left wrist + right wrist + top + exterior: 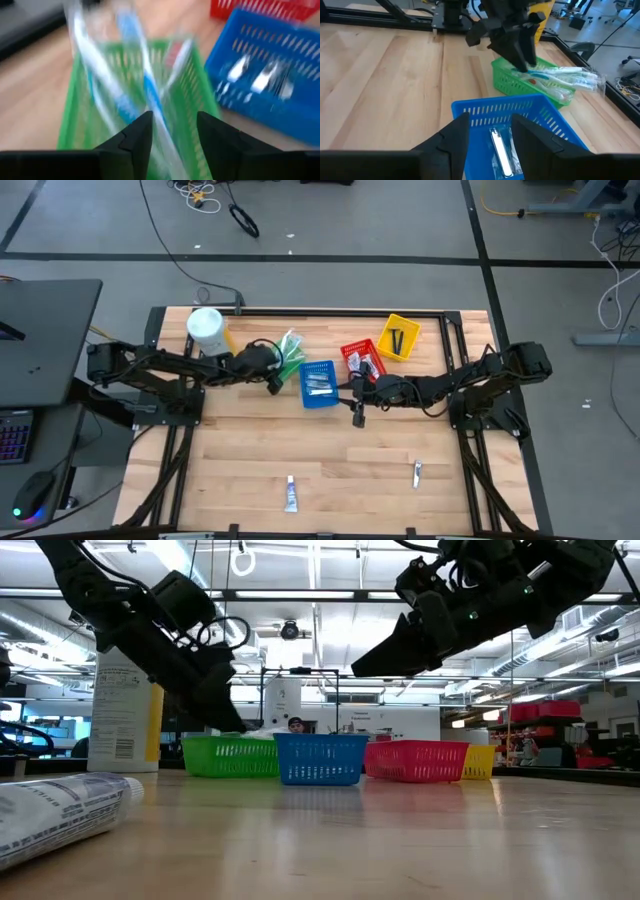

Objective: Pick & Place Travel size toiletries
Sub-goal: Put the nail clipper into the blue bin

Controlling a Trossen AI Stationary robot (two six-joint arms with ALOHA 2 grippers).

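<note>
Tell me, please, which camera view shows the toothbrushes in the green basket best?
The right wrist view: the wrapped toothbrushes lie sharp across the green basket, overhanging its rim, under the left gripper. The left wrist view shows them close but blurred. The high view shows them small. The low view shows only the basket's wall.

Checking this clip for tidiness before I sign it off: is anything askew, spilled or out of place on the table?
Two things. The toothbrushes in the green basket are too long for it and stick out over its rim. A small tube and a nail clipper still lie loose on the bare wood near the table's front edge, far from the baskets. Nothing looks spilled or damaged.
</note>
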